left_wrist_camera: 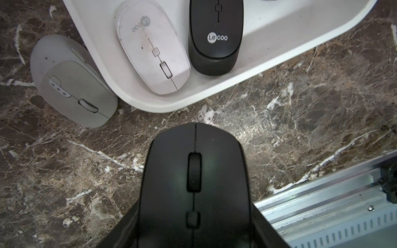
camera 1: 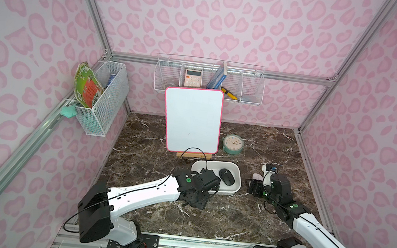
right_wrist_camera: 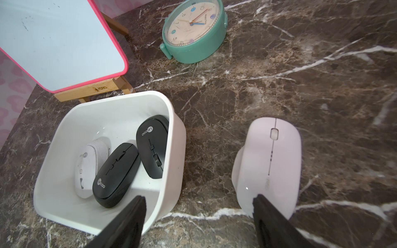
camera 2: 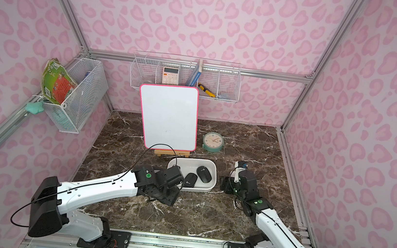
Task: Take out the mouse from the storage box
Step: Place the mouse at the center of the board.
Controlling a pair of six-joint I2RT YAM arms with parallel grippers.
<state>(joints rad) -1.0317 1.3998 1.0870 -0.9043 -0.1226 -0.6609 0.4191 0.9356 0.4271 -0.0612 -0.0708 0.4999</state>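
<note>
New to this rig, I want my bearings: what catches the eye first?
Pink leopard-print walls surround a marble table, with a pink-framed whiteboard on an easel toward its back. In front sits the white storage box holding mice; the left pincer grips a black mouse near it, and a pale pink mouse lies by the open right pincer.

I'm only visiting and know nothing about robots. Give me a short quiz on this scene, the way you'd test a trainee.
1. How many computer mice lie inside the white rounded plastic storage box?
2. True or false: the left gripper is empty.
3. Where is the pale pink plastic mouse?
A) in the storage box
B) on the brown marble tabletop, by the open right gripper
C) in the left gripper

Key:
1. Three: one white mouse and two black Lecoo mice.
2. False: it holds a black plastic mouse.
3. B
</note>
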